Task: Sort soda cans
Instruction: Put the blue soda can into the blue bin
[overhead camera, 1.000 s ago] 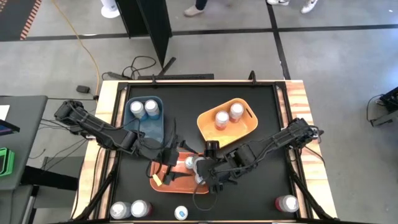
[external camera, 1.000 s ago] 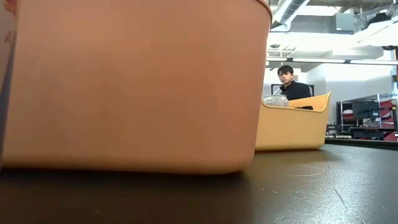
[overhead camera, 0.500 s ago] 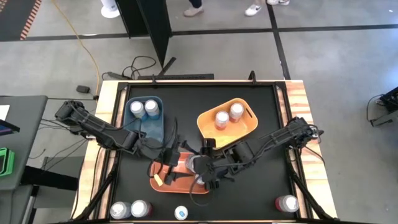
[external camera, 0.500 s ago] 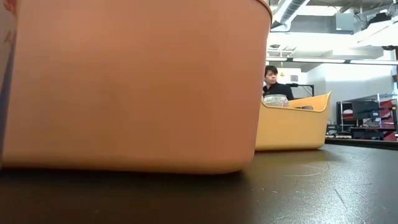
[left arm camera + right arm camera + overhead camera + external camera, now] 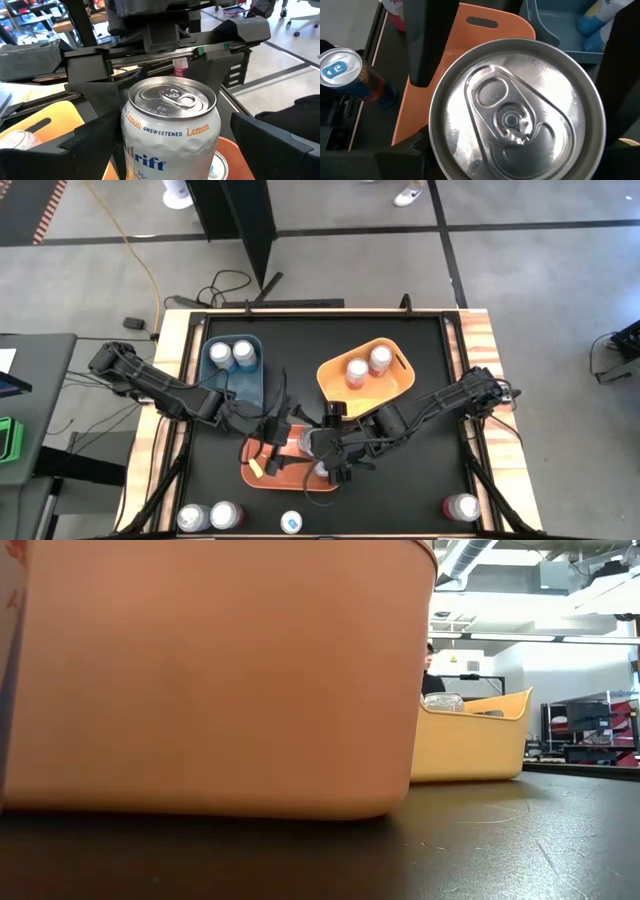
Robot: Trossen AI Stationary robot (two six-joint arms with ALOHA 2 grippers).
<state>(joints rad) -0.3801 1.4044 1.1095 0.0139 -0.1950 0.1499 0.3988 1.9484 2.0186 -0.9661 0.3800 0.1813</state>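
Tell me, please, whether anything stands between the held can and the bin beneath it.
Nothing visible does: the right gripper holds the can right above the front bin; the open left gripper hangs beside it.

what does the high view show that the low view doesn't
Only the high view: both arms over the orange bin, the blue bin with two cans, loose cans at the near table edge, and the right gripper holding a can. Only the low view: the room behind. Both: the yellow bin and orange bin.
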